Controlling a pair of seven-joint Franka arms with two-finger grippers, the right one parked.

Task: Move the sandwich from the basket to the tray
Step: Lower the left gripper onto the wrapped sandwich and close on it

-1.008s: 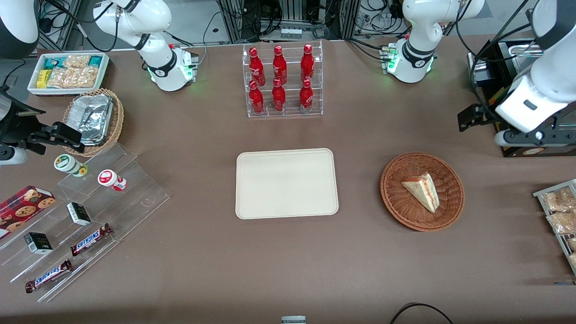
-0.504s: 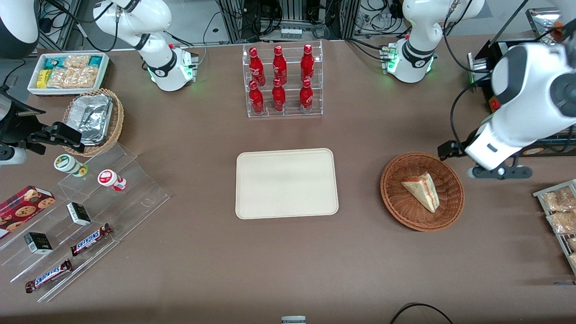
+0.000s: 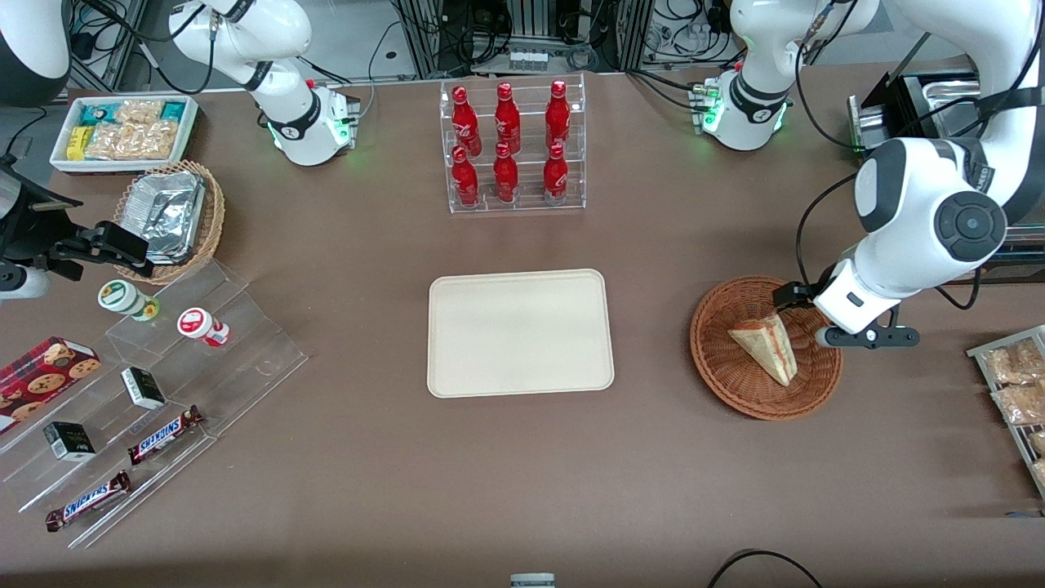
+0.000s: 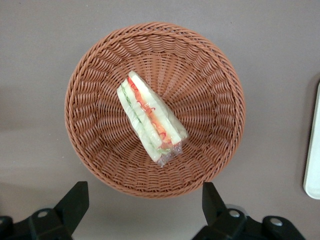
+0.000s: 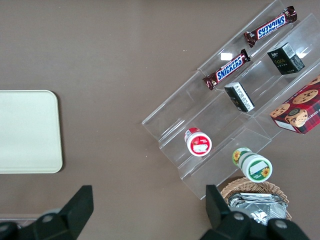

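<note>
The sandwich (image 3: pixel 766 347) is a wrapped wedge of white bread with red and green filling, lying in the middle of the round reddish-brown wicker basket (image 3: pixel 718 359). The left wrist view looks straight down on the sandwich (image 4: pixel 150 117) and the basket (image 4: pixel 210 90). My left gripper (image 3: pixel 841 314) hangs above the basket's rim, on the working arm's side. Its fingers (image 4: pixel 75 202) stand wide open with nothing between them, over the basket just inside the rim. The cream tray (image 3: pixel 519 333) lies bare at mid-table, beside the basket; its edge (image 4: pixel 314 150) shows in the wrist view.
A clear rack of red bottles (image 3: pixel 510 147) stands farther from the front camera than the tray. A wire rack of snack packets (image 3: pixel 1016 392) sits at the working arm's end. Acrylic steps with snacks (image 3: pixel 163 384), a foil-tray basket (image 3: pixel 167 216) and a snack bin (image 3: pixel 122 131) lie toward the parked arm's end.
The left arm has swung in from the working arm's end of the table and come down toward the basket. The sandwich, basket and tray have not moved.
</note>
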